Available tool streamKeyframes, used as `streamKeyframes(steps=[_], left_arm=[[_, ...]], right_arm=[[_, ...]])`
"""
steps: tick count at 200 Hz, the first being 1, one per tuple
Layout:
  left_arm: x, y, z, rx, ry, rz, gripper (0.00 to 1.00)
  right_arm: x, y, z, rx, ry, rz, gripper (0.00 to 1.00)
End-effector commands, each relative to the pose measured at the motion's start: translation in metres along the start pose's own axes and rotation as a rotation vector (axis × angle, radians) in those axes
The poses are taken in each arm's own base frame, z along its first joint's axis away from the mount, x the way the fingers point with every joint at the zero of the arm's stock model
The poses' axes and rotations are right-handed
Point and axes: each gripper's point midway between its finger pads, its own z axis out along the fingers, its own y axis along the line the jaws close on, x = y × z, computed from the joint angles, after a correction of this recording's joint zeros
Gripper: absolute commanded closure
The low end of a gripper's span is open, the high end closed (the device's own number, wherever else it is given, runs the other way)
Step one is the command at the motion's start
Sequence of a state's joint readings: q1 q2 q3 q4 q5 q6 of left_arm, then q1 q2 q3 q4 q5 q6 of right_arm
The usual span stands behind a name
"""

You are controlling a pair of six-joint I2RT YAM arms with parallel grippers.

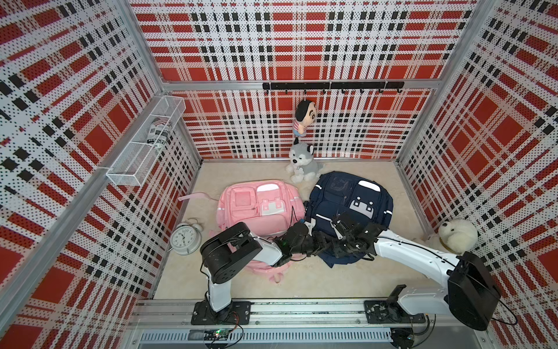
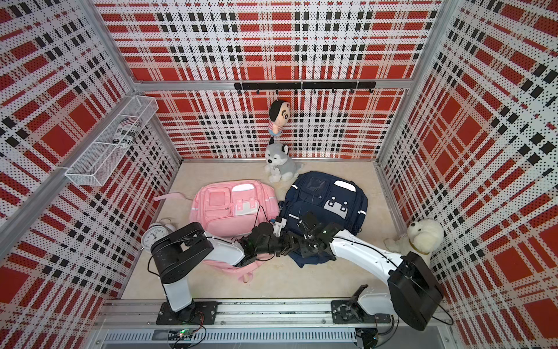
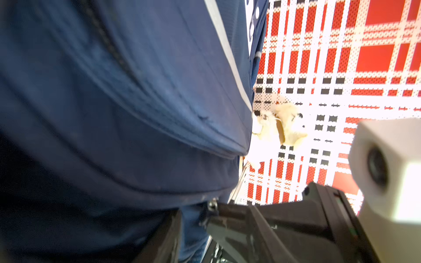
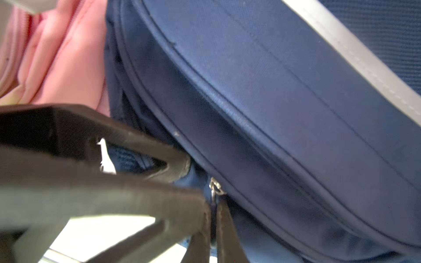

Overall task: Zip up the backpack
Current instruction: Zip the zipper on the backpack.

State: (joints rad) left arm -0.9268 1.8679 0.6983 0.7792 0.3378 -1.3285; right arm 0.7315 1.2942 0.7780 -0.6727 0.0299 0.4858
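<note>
High on the left wall, a wire basket (image 1: pixel 142 145) with a printed can (image 1: pixel 158 133) inside. Near the left edge of the table (image 1: pixel 332 284), an alarm clock (image 1: pixel 184 237), face up, just beside a pink backpack (image 1: pixel 259 205) lying flat left of the middle.

Reaching over that pink bag's near end toward its neighbour, the left claw (image 1: pixel 327 243). Pressed against navy fabric in the wrist views, with only one finger (image 4: pixel 180 165) plainly showing. About half open; cannot tell whether moving or still.

Right of the middle, side by side with the pink one, the navy backpack (image 1: pixel 347 193), front panel up. Judged the one to zip, with both arms at its near end. Behind it at the back edge, a husky plush (image 1: pixel 302 163); above that, a doll (image 1: pixel 303 119) hanging from the hook rail (image 1: pixel 332 85).

Low on the navy bag's near side wall, the zipper pull (image 4: pixel 213 193), pinched tight between the fingertips of the right claw (image 4: pixel 213 211). Near the right edge of the table, a white plush dog (image 1: pixel 457 235).

Step in hand, by the look of it: pull gripped, drag along the track due next. Closed length of track not readable here.

Next move: keep the pinch firm and draw the pull along the curved seam, following its bend rather than hauling straight. Brace the fabric close behind the slider with the left claw, to stop sliding and bunching.
</note>
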Motion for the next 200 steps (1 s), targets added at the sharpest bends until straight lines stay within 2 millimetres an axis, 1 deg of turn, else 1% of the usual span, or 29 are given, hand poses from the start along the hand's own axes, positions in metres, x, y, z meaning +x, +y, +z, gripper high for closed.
streamKeyframes(steps=[1,29,44,54,60,82,101,111,127,147,173,200], left_arm=[[-0.008,0.016,0.009,-0.046,-0.050,-0.044,0.48],[-0.013,0.019,0.018,-0.053,-0.058,-0.060,0.47],[-0.013,0.020,0.024,-0.056,-0.054,-0.065,0.48],[-0.014,0.021,0.026,-0.060,-0.055,-0.068,0.51],[-0.014,0.025,0.027,-0.069,-0.057,-0.070,0.55],[-0.017,0.041,0.022,-0.106,-0.066,-0.079,0.74],[-0.023,0.056,0.014,-0.137,-0.088,-0.089,0.81],[-0.026,0.059,0.011,-0.144,-0.096,-0.089,0.87],[-0.030,0.060,0.008,-0.145,-0.106,-0.082,1.00],[-0.033,0.056,0.010,-0.133,-0.100,-0.069,1.00],[-0.031,0.057,0.012,-0.135,-0.089,-0.062,1.00],[-0.031,0.053,0.011,-0.125,-0.084,-0.044,1.00]], right_arm=[[-0.009,0.010,-0.008,-0.049,-0.070,-0.028,1.00],[-0.001,0.011,-0.002,-0.064,-0.055,-0.037,1.00],[0.002,0.013,0.001,-0.073,-0.048,-0.046,1.00],[0.004,0.013,0.002,-0.075,-0.046,-0.049,1.00],[0.004,0.013,0.002,-0.076,-0.046,-0.051,1.00],[0.007,0.012,0.001,-0.071,-0.043,-0.058,1.00],[0.008,0.012,-0.001,-0.078,-0.047,-0.061,1.00],[0.009,0.012,-0.001,-0.077,-0.048,-0.061,1.00],[0.011,0.011,0.000,-0.073,-0.036,-0.060,1.00],[0.015,0.009,0.002,-0.063,-0.013,-0.056,1.00],[0.017,0.003,0.003,-0.029,0.004,-0.056,1.00],[0.019,-0.001,0.003,-0.001,0.024,-0.050,1.00]])
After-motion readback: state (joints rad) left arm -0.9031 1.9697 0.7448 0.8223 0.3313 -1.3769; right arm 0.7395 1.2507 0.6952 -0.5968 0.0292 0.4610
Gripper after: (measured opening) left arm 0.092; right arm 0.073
